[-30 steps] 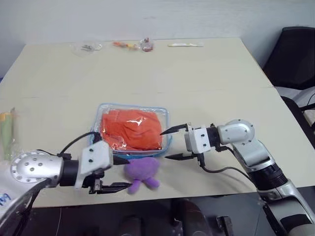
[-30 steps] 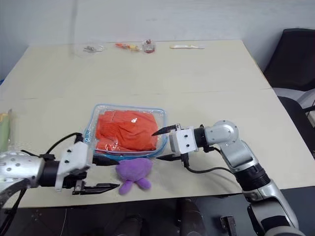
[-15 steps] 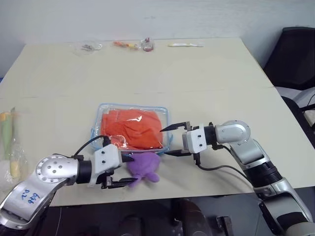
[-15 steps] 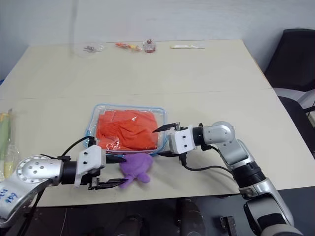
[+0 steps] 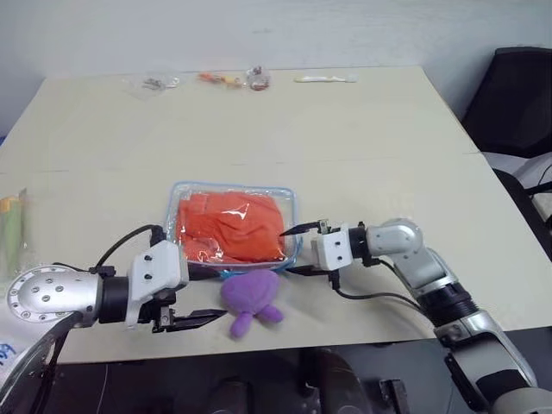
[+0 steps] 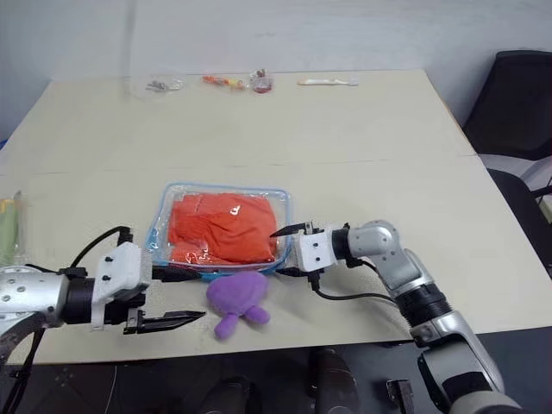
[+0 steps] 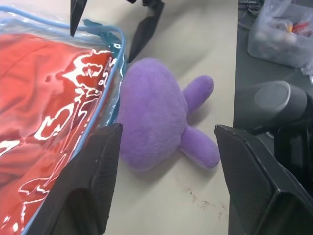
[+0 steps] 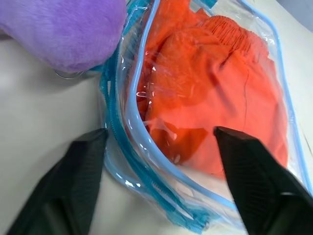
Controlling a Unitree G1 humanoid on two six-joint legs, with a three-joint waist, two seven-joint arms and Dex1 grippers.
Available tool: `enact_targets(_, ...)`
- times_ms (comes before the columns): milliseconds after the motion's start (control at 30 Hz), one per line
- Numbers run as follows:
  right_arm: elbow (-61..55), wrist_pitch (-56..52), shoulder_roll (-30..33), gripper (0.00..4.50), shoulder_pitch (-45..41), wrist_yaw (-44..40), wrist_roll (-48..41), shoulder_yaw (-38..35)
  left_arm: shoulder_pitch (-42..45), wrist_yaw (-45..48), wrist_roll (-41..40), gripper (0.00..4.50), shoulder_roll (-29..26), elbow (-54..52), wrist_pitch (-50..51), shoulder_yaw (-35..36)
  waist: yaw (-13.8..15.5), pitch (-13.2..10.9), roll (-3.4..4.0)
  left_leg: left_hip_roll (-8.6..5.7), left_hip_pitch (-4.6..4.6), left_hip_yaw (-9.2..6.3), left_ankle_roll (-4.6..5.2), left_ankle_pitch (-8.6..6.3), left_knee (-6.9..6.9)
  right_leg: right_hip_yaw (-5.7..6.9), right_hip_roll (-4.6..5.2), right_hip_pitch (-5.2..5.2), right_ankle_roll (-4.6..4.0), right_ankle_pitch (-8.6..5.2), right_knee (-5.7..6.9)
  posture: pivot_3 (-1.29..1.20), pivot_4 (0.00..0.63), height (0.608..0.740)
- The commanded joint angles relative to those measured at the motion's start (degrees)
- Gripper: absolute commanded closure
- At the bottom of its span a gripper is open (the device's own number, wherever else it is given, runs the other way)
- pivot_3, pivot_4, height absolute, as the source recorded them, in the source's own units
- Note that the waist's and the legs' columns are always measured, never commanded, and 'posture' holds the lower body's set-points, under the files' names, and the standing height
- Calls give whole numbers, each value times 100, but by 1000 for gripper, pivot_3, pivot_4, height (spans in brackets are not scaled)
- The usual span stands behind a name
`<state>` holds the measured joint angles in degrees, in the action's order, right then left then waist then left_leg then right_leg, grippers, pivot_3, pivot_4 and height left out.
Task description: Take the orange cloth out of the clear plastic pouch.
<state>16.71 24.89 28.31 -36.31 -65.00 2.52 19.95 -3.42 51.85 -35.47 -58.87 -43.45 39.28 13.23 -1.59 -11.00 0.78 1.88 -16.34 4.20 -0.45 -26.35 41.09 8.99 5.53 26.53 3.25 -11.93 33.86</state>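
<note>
Right wrist view: blue zipper edge [image 8: 120, 147] of clear plastic pouch [image 8: 274, 83] gapes.

plush toy: small purple soft plush toy [image 5: 251, 296], rounded body with stubby legs, lying on the counter near its front edge
counter: pale beige flat counter [image 5: 362, 155], a seam line running across the middle
far edge clutter: small clear packet with dark bits [image 5: 153, 83], orange and red small items [image 5: 235, 79], white slim stick-like item [image 5: 324, 78], all in a loose row, well apart from the toy
left edge: thin clear plastic bag with a green and yellow item [image 5: 12, 228], lying at the counter's left side
chair: black office chair [image 5: 516, 99] beside the counter's right far corner
bin: clear plastic bin [image 7: 281, 30] with mixed contents, off the counter, contents too blurred to tell
</note>
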Motion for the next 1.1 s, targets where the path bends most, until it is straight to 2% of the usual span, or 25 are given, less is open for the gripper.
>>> enact_targets(33,26,182,-51,2333,-176,54,7,-8,170,-95,228,1321,64,95,-186,-214,-5,0,0,0,0,0,0,0,2,0,0,0,0,0,1,0,150,740)
enact_targets(233,80,242,-23,4404,-192,-50,-34,19,351,-133,437,1321,187,334,-329,-498,0,0,0,1,1,1,0,0,1,-1,1,0,0,0,2,0,150,740)
enact_targets(633,-2,229,71,4456,-157,-28,59,-4,1107,-478,845,1321,921,689,-276,-1554,9,0,0,0,-1,-3,0,0,5,2,3,-2,0,0,4,0,150,740)
enact_targets(867,-47,191,75,4456,-155,-34,26,-26,1079,-586,1058,1321,1020,800,-197,-1808,7,0,0,1,0,-3,0,0,6,1,3,-2,0,0,5,0,150,740)
enact_targets(1100,-95,172,66,4500,-168,-27,13,-34,965,-515,1072,3467,1020,809,-231,-1809,6,0,0,2,0,-4,1,0,6,1,4,-2,0,0,4,0,150,740)
